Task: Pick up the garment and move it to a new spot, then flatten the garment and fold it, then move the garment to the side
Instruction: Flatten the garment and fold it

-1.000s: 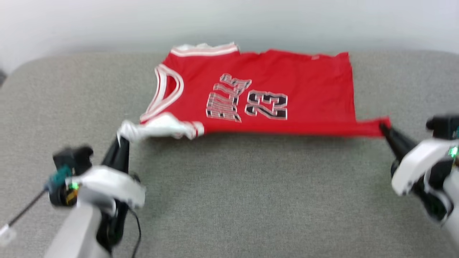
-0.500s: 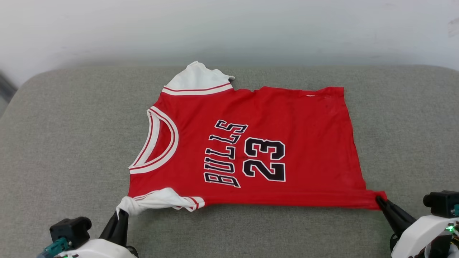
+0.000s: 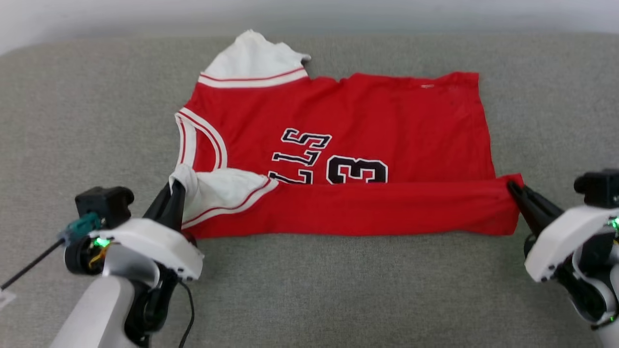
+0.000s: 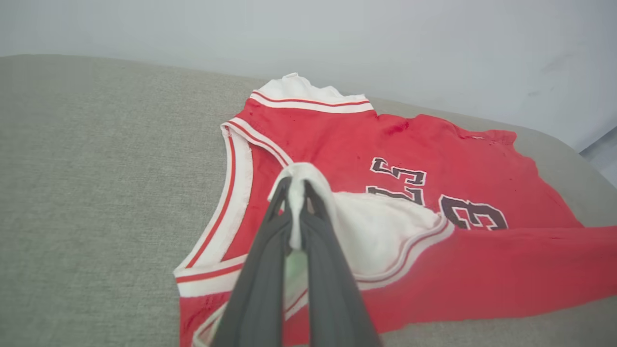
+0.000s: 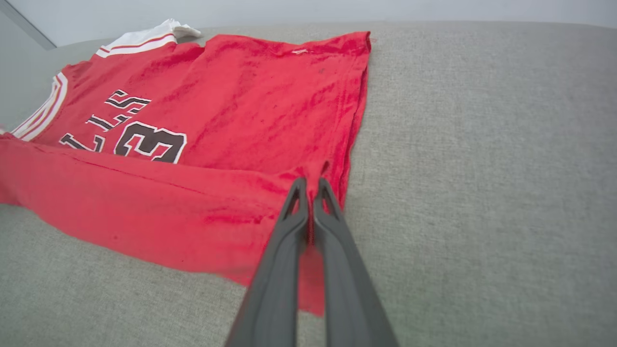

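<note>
fold | I have left gripper (image 3: 175, 186) fingers clamped on jersey (image 3: 387, 111) white sleeve (image 3: 222, 193), right gripper (image 3: 512, 186) clamped on hem corner (image 3: 503, 193) | long axis crosswise, body beyond both

— How many garments do you count?
— One garment (image 3: 387, 116), with two white sleeves: the far sleeve (image 3: 251, 60) and the near sleeve (image 3: 217, 193).
— And grippers?
— Two: the left gripper (image 3: 176, 186) and the right gripper (image 3: 511, 186).
— Anything else?
— One grey fabric surface (image 3: 309, 290).
</note>
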Tool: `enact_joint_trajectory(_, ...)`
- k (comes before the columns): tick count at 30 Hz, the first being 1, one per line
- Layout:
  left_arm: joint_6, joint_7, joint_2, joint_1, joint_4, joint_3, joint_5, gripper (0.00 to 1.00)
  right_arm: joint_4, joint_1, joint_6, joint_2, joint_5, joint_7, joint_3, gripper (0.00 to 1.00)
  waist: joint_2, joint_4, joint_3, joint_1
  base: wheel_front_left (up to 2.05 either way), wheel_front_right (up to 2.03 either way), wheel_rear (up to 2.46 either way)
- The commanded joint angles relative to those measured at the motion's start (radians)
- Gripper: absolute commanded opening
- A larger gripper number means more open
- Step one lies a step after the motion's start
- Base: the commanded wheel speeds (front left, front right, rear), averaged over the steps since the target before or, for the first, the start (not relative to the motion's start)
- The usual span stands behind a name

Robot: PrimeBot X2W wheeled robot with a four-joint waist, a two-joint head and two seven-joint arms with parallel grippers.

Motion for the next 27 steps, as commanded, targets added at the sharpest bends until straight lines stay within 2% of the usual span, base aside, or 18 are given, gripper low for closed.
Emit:
enact_joint_trajectory(1, -0.012, -0.007, -0.007, -0.036, 0.028, -0.003, -0.001, 0.0, 0.01, -0.032, -0.001, 0.007, -0.002, 0.009, 0.009, 0.0, 0.0, -0.011, 0.058, 0.0, 0.0, 0.0, 0.0)
enact_joint_trajectory(12, -0.093, -0.01, -0.054, -0.199, 0.308, -0.046, -0.009, 0.0, 0.167, -0.184, -0.001, 0.0, 0.019, -0.028, 0.154, 0.0, 0.0, -0.031, 0.143, 0.0, 0.0, 0.0, 0.0)
enact_joint_trajectory(13, -0.1, -0.004, -0.057, -0.203, 0.326, -0.049, -0.012, 0.27, 0.181, -0.189, -0.001, 0.001, 0.024, -0.036, 0.165, 0.16, 0.0, -0.032, 0.142, 0.0, 0.0, 0.0, 0.0)
enact_joint_trajectory(14, -0.103, 0.0, -0.059, -0.202, 0.339, -0.052, -0.017, 0.49, 0.194, -0.194, -0.001, 0.0, 0.028, -0.046, 0.175, 0.42, 0.0, -0.032, 0.141, 0.0, 0.0, 0.0, 0.0)
enact_joint_trajectory(15, -0.107, 0.0, -0.061, -0.204, 0.35, -0.052, -0.019, 1.0, 0.206, -0.196, -0.001, 0.0, 0.036, -0.056, 0.184, 0.95, 0.0, -0.032, 0.137, 0.0, 0.0, 0.0, 0.0)
enact_joint_trajectory(16, -0.109, -0.002, -0.064, -0.206, 0.359, -0.05, -0.026, 1.0, 0.212, -0.201, -0.001, -0.002, 0.041, -0.073, 0.191, 1.0, 0.0, -0.032, 0.133, 0.0, 0.0, 0.0, 0.0)
enact_joint_trajectory(21, -0.118, -0.007, -0.055, -0.198, 0.38, -0.027, -0.055, 1.0, 0.209, -0.193, -0.001, -0.009, 0.06, -0.218, 0.182, 1.0, 0.0, -0.026, 0.086, 0.0, 0.0, 0.0, 0.0)
enact_joint_trajectory(25, -0.127, 0.029, -0.014, -0.185, 0.364, -0.01, -0.077, 1.0, 0.183, -0.158, -0.001, -0.005, 0.056, -0.313, 0.158, 1.0, 0.0, -0.03, 0.035, 0.0, 0.0, 0.0, 0.0)
enact_joint_trajectory(27, -0.135, 0.08, 0.017, -0.169, 0.345, -0.015, -0.087, 1.0, 0.168, -0.138, -0.001, 0.002, 0.057, -0.335, 0.149, 1.0, 0.0, -0.036, 0.005, 0.0, 0.0, 0.0, 0.0)
